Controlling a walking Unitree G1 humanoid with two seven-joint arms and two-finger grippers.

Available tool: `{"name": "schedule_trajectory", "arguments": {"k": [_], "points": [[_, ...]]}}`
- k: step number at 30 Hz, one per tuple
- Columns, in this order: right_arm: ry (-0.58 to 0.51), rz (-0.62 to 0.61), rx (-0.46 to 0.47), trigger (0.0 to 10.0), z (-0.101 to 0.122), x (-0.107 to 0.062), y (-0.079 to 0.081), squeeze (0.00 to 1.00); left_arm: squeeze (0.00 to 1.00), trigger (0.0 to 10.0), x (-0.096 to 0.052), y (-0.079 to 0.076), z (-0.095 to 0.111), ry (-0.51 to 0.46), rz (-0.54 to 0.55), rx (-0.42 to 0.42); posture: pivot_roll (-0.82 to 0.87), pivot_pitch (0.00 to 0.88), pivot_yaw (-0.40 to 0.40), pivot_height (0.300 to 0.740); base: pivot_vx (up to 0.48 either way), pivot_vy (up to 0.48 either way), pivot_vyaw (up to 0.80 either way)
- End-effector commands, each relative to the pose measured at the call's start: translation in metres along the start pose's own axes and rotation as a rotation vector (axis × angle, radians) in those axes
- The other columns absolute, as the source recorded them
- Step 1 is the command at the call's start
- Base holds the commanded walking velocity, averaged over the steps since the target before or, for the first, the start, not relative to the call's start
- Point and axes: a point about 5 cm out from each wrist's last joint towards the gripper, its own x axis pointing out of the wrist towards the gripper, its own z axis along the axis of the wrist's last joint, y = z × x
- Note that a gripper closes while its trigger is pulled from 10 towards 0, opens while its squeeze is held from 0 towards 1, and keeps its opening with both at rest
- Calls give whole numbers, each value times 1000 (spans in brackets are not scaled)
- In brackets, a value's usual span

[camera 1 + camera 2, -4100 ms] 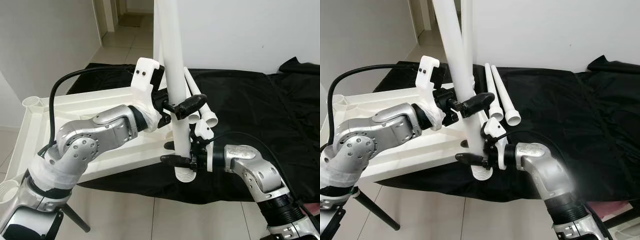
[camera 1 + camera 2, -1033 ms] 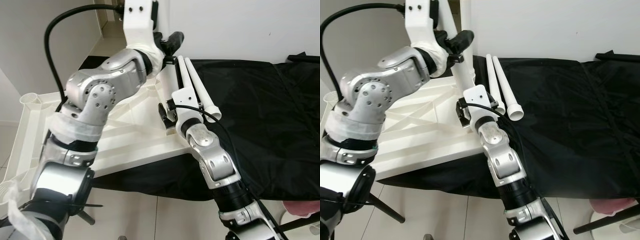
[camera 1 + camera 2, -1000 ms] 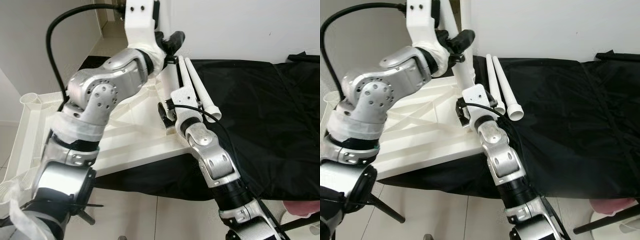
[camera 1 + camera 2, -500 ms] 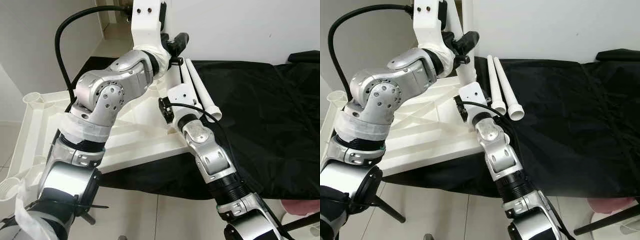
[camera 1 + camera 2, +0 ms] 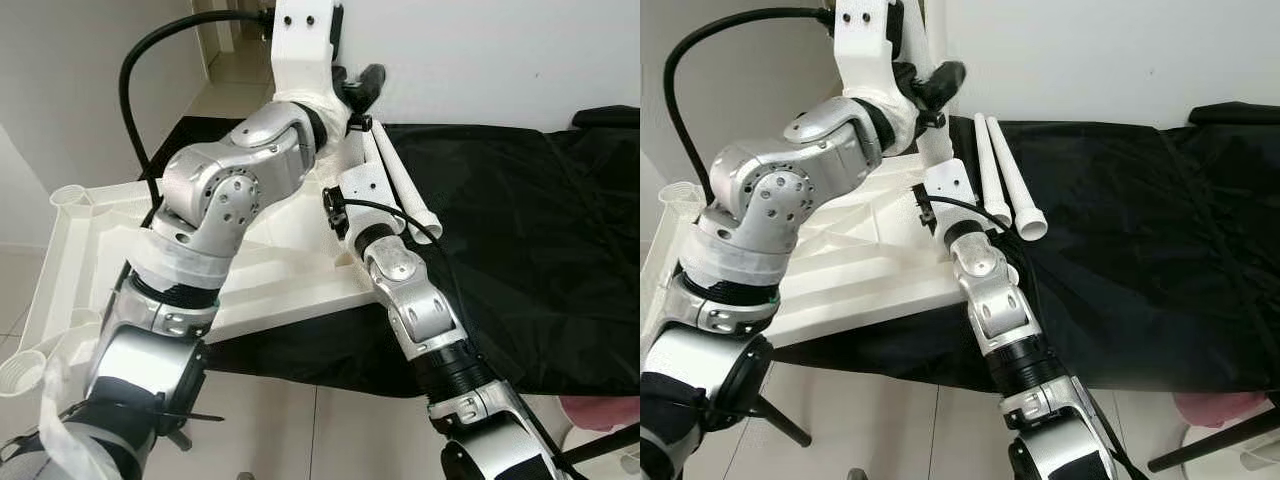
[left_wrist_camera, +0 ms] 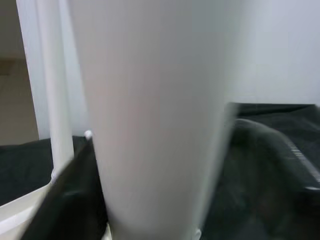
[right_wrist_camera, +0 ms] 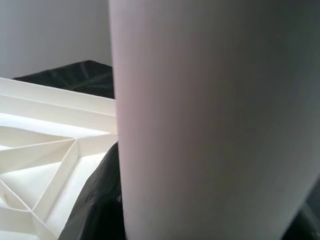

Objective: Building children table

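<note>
Both arms reach forward over the upturned white tabletop [image 5: 90, 250], ribbed underside up, lying on a black cloth [image 5: 520, 220]. Left arm bent sharply at the elbow, forearm raised, wrist high; left claw [image 5: 930, 95] clenched around an upright white table leg [image 5: 935, 150] near the tabletop's far right corner, one black finger [image 5: 368, 82] wrapped across the leg's front. Left wrist view has the leg very close between the fingers, blurred, with a second upright white leg [image 6: 50, 90] behind it. Right arm stretched out straight from the lower frame, forearm angled up toward the same corner; right claw [image 5: 335, 215] sits low against the base of that leg, just beside the tabletop edge. Right wrist view has the leg pressed close in front of the camera with the ribbed tabletop beside it; cannot tell whether the right claw is clenched on it. Two loose white legs [image 5: 1010, 185] lie side by side on the cloth just beside the right wrist, wide ends toward the robot. White wall [image 5: 500, 50] behind, tiled floor [image 5: 300, 430] below.
</note>
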Motion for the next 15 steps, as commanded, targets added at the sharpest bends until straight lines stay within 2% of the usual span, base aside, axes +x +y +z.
{"name": "schedule_trajectory", "arguments": {"k": [1,3,4,6,9,11,15], "points": [[-3,-16,50,10000,4,3,0,0,843,10000,-1,-15,9,-44,-172,22,21,0,59,740,0,0,0],[-3,-16,50,10000,4,3,0,0,843,10000,-1,-15,9,-44,-172,22,21,0,59,740,0,0,0],[-1,-24,74,10000,4,4,-1,0,0,10000,-1,-17,11,-61,-194,17,21,0,59,740,0,0,0],[3,-40,107,10000,5,5,-3,0,0,10000,-3,-20,15,-100,-228,-25,18,0,61,740,0,0,0],[3,-53,116,10000,5,5,-5,0,0,10000,-5,-21,16,-118,-244,-38,18,0,61,740,0,0,0],[5,-79,154,10000,5,5,-10,0,0,10000,-8,-18,20,-162,-245,-76,15,0,62,740,0,0,0],[9,-106,193,10000,4,6,-14,0,0,10000,-10,-13,22,-178,-237,-99,12,0,60,740,0,0,0]]}}
